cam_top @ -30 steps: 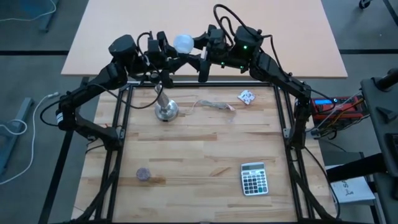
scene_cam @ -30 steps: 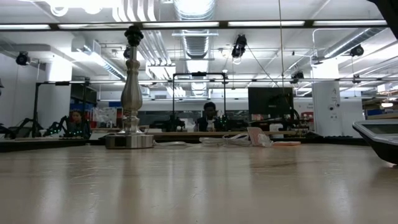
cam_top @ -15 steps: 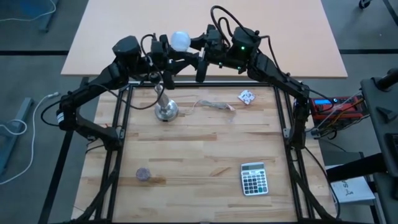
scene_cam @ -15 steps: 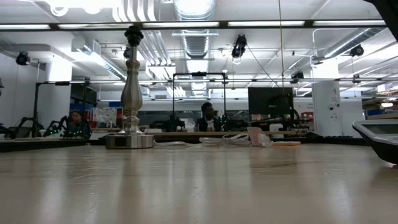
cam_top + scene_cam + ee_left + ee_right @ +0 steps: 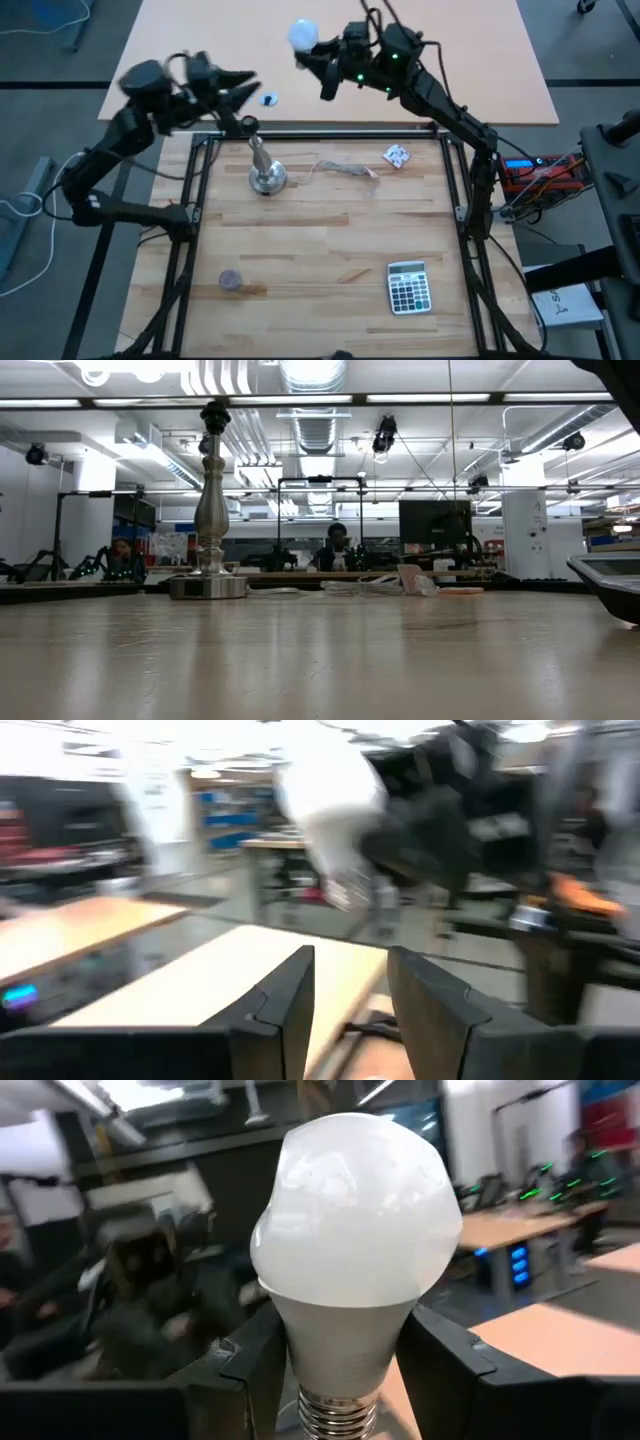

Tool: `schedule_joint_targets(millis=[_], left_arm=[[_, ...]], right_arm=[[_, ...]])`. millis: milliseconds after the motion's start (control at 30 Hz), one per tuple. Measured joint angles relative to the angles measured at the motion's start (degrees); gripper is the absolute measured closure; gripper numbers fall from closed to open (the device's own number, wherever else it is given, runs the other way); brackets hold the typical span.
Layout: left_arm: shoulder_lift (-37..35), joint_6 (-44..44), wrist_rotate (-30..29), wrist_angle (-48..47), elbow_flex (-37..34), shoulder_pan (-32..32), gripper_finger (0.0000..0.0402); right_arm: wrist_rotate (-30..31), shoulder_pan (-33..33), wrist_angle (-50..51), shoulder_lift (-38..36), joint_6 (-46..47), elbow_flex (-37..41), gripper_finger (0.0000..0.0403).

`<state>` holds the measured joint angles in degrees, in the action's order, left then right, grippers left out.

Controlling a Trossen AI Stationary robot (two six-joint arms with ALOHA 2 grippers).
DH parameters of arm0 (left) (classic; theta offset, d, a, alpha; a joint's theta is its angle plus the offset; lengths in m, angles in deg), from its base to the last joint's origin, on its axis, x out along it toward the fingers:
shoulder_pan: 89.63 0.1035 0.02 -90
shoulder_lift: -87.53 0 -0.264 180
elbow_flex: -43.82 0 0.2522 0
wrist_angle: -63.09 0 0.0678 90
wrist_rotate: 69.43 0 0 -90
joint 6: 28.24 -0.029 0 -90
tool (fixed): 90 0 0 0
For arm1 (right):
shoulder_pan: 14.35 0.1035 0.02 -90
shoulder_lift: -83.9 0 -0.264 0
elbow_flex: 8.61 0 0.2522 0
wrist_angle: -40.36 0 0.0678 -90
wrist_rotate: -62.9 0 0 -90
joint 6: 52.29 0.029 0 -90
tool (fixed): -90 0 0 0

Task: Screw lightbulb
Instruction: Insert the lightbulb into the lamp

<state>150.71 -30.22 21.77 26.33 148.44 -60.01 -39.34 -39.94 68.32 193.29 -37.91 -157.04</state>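
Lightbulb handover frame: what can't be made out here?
- Lightbulb: screw base cut off by the right wrist view's bottom edge; in the left wrist view it is a motion-blurred white smear.
- Left gripper: blurred in the high view.
- Low view: neither gripper appears.
- Calculator: keys too small to read.

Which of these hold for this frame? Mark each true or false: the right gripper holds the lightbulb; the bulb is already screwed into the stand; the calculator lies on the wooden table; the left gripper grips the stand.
1. The right gripper holds the lightbulb. True.
2. The lightbulb is already screwed into the stand. False: it is up in the air, away from the stand, whose socket is bare.
3. The calculator lies on the wooden table. True.
4. The left gripper grips the stand. False: it is open, holds nothing, and is apart from the stand.
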Motion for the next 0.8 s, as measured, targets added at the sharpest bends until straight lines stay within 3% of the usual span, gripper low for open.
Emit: schedule_joint_targets(millis=[167, 367, 533, 800], left_arm=[[-4.28, 2.22, -13.73, -11.20, 0.10, 0.00, 0.0283], [-4.68, 8.16, -24.22, -25.87, 0.08, 0.21, 0.0307], [-5.70, 16.66, -24.59, -31.28, -0.01, 1.03, 0.0333], [-11.55, 23.42, -20.58, -31.01, -1.73, 1.01, 0.0366]], right_arm=[[-5.34, 0.16, -0.89, 4.93, 0.53, 0.08, 0.0247], [-10.89, 0.76, -14.69, 10.75, 3.54, 0.06, 0.0246], [-13.68, 0.92, -21.50, 15.89, 7.47, 0.09, 0.0247], [-13.83, 3.67, -20.58, 18.78, 0.89, 0.09, 0.0248]])
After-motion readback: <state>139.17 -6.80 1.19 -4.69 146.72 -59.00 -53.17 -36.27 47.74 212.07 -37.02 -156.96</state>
